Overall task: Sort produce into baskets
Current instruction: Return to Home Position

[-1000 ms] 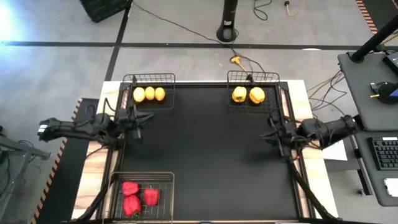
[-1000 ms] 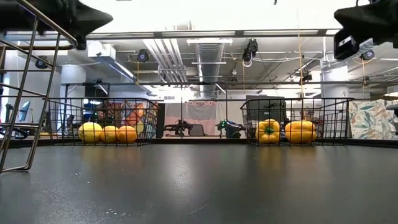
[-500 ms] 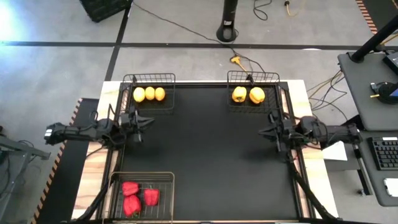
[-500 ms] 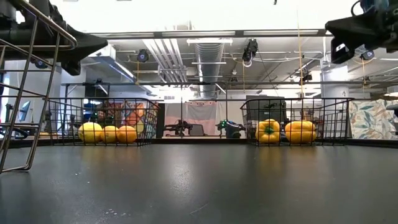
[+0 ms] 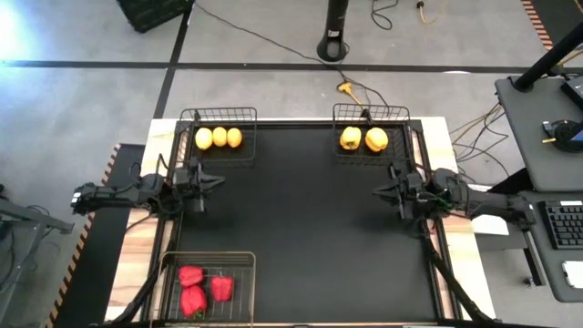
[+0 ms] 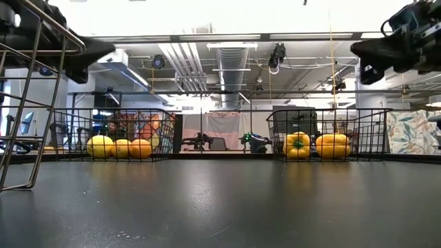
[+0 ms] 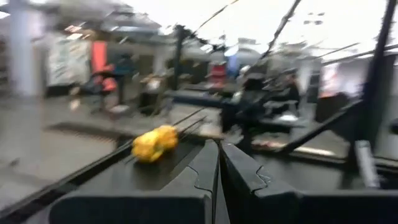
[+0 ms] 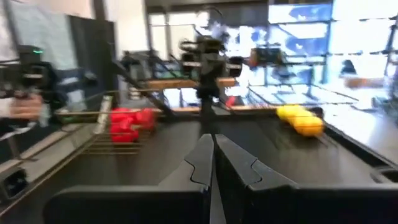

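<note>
Three yellow-orange fruits point(image 5: 219, 138) lie in the far-left wire basket point(image 5: 219, 114). Two yellow peppers point(image 5: 363, 138) lie in the far-right basket point(image 5: 370, 110). Three red peppers point(image 5: 202, 287) lie in the near-left basket point(image 5: 208, 258). My left gripper point(image 5: 219, 180) is shut and empty above the table's left side, just near of the fruit basket. My right gripper point(image 5: 377, 191) is shut and empty above the right side, near of the yellow-pepper basket. Each points level toward the table's middle. The wrist views show the shut fingers of the left gripper point(image 7: 219, 163) and of the right gripper point(image 8: 213, 158).
The black table top point(image 5: 310, 237) lies bare between the baskets. In the low view the near-left basket's wire frame point(image 6: 34, 103) stands close at the left. Cables and a stand base point(image 5: 335, 46) lie on the floor beyond the far edge; a desk with a keyboard point(image 5: 563, 223) is at the right.
Both grippers have come down a little while staying shut and empty. My right gripper has also moved slightly toward the table's middle. The produce and the baskets have not moved.
</note>
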